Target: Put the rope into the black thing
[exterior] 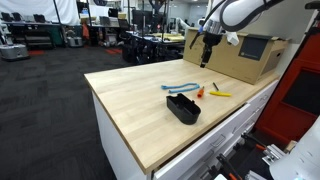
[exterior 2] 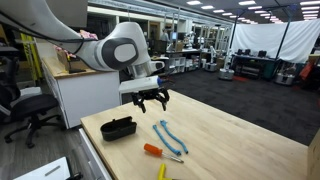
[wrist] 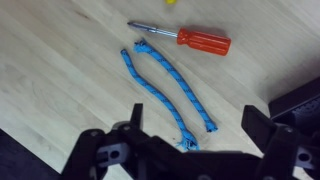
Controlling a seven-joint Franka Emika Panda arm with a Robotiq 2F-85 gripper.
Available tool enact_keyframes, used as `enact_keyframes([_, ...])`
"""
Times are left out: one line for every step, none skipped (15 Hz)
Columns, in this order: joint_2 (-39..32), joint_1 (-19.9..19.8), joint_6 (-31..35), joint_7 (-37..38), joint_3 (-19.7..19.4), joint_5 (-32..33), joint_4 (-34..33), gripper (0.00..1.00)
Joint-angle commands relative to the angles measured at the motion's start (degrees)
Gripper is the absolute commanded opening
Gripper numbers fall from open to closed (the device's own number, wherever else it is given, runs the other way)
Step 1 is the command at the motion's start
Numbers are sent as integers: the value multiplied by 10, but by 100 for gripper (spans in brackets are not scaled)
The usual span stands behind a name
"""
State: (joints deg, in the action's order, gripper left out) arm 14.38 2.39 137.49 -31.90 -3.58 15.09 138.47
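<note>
The rope [wrist: 178,84] is two separate pieces of light-blue cord, lying flat on the wooden table; it shows in both exterior views [exterior: 180,87] [exterior 2: 168,137]. The black thing [exterior: 183,108] is a small open-topped bin standing beside the rope, nearer the table edge, and it is empty in an exterior view [exterior 2: 118,127]. My gripper [wrist: 195,125] is open and empty. It hangs well above the table [exterior: 206,58] [exterior 2: 150,101], with the rope's frayed ends between its fingers in the wrist view.
An orange-handled screwdriver [wrist: 195,39] [exterior: 199,92] [exterior 2: 152,150] lies next to the rope. A yellow pen-like stick [exterior: 220,94] lies beyond it. A large cardboard box [exterior: 240,55] stands at the table's far end. The bin is close to the table edge.
</note>
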Motion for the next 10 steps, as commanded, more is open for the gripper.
enact_keyframes([-45,8,55,-104,-9,2,0,100])
enact_keyframes([-56,8,64,-134,-8,0,-1,100])
enact_keyframes([-65,7,70,-164,-7,0,-2,100])
enact_keyframes([-75,6,77,-192,-6,0,-3,100])
enact_keyframes([-86,4,82,-221,-5,1,-5,100])
enact_keyframes([-98,1,87,-248,-3,5,-8,100])
enact_keyframes([-108,-1,90,-274,-1,10,-10,100])
enact_keyframes([-123,-5,96,-293,0,19,-15,100])
enact_keyframes([-134,-7,102,-309,1,24,-18,100])
enact_keyframes([-148,-10,115,-324,1,27,-21,100])
